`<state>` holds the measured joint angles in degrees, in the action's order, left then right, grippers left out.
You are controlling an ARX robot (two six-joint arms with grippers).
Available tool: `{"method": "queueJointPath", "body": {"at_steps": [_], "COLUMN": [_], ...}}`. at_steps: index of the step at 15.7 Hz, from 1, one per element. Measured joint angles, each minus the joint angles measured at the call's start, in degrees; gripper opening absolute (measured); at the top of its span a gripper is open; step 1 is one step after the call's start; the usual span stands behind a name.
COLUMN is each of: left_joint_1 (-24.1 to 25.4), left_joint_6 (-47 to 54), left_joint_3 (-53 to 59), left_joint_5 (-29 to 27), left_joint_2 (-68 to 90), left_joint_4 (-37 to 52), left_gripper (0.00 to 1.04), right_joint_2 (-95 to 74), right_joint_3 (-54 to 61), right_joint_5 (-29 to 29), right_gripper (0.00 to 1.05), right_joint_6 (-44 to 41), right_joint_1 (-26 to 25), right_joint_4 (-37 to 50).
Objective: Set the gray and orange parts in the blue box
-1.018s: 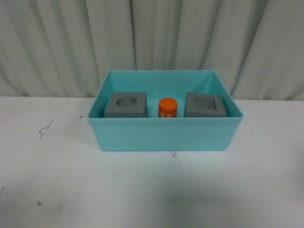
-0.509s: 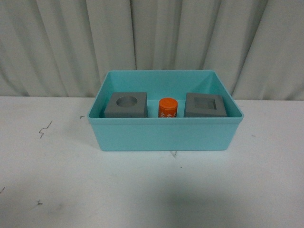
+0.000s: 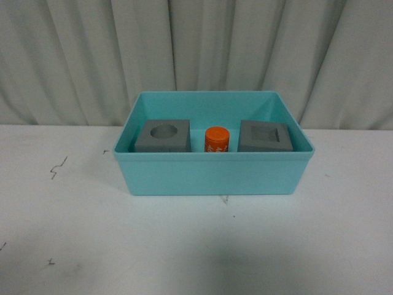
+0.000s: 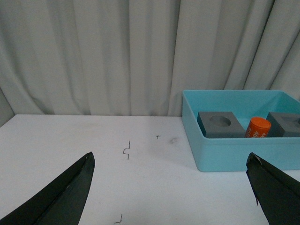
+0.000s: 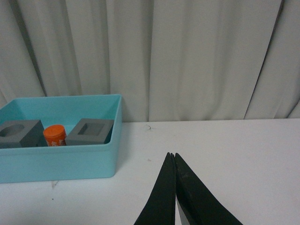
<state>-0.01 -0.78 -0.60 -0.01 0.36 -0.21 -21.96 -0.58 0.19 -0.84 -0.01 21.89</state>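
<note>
The blue box (image 3: 212, 175) stands on the white table in the front view. Inside it sit the gray cube with a round recess (image 3: 163, 136), the orange cylinder (image 3: 217, 139) and the gray cube with a square recess (image 3: 264, 136), side by side. Neither arm shows in the front view. My left gripper (image 4: 171, 161) is open and empty, well away from the box (image 4: 225, 152), whose parts show: round-recess cube (image 4: 219, 124), cylinder (image 4: 258, 128). My right gripper (image 5: 171, 154) is shut and empty, apart from the box (image 5: 61, 161), where the cylinder (image 5: 55, 135) and square-recess cube (image 5: 90, 131) show.
A white pleated curtain (image 3: 202, 49) hangs behind the table. Small dark marks (image 3: 58, 167) dot the white tabletop left of the box.
</note>
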Motion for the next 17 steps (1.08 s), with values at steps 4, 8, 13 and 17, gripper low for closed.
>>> {"method": "queueJointPath", "body": {"at_steps": [4,8,13,17], "left_joint_1": [0.0,0.0,0.0,0.0], "left_joint_6": [0.0,0.0,0.0,0.0], "left_joint_3": [0.0,0.0,0.0,0.0], "left_joint_5": [0.0,0.0,0.0,0.0], "left_joint_2": [0.0,0.0,0.0,0.0], "left_joint_4": [0.0,0.0,0.1,0.0], "left_gripper": [0.98,0.98,0.98,0.98], "right_joint_2": [5.9,10.2,21.8,21.7], "right_joint_3": [0.0,0.0,-0.1,0.0], "right_joint_5": [0.0,0.0,0.0,-0.1], "right_gripper": [0.02,0.02,0.02,0.04], "right_joint_6": [0.0,0.0,0.0,0.0], "right_joint_1": [0.0,0.0,0.0,0.0], "right_joint_4": [-5.7,-10.1,-22.0,-22.1]}}
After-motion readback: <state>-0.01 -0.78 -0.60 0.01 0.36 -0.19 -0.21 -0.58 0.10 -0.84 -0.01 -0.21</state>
